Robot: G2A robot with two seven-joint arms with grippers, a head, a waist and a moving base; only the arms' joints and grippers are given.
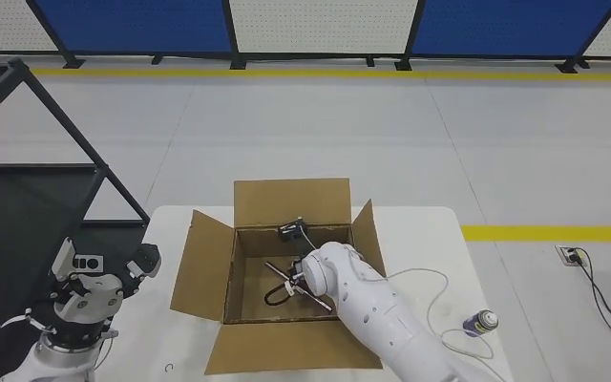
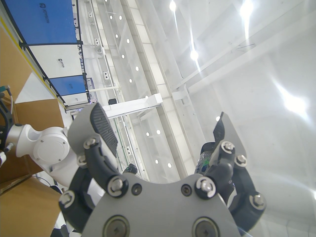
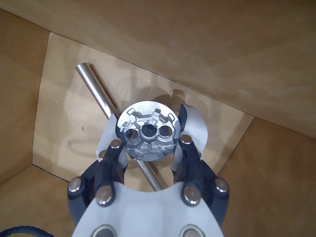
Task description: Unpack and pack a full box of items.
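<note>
An open cardboard box [image 1: 291, 201] is seen at the centre of the top view, set on a white surface [image 1: 420, 239] with its four flaps folded outward. The right arm is extended from the lower right of that frame down into the box. In the right wrist view, the right hand [image 3: 148, 122] is seen closed on a round machined metal disc [image 3: 148, 134], which is gripped at its rim between the two fingers [image 3: 184, 124] and held flat-face toward the camera, above the box floor. Beneath the disc, a shiny metal rod [image 3: 97, 87] is laid diagonally on the brown floor of the box, apart from the walls; whether disc and rod touch cannot be told. The same rod is made out in the top view near the middle of the box, beside the arm's wrist. The left hand [image 2: 159, 114] is located at the lower left of the top view, beyond the surface's left edge and well apart from the box. It is turned upward toward the ceiling, and its fingers are spread wide with nothing between the textured pads [image 2: 103, 129]. A small spray can [image 1: 480, 322] is stood upright on the surface at the lower right of the top view, well apart from the box.
</note>
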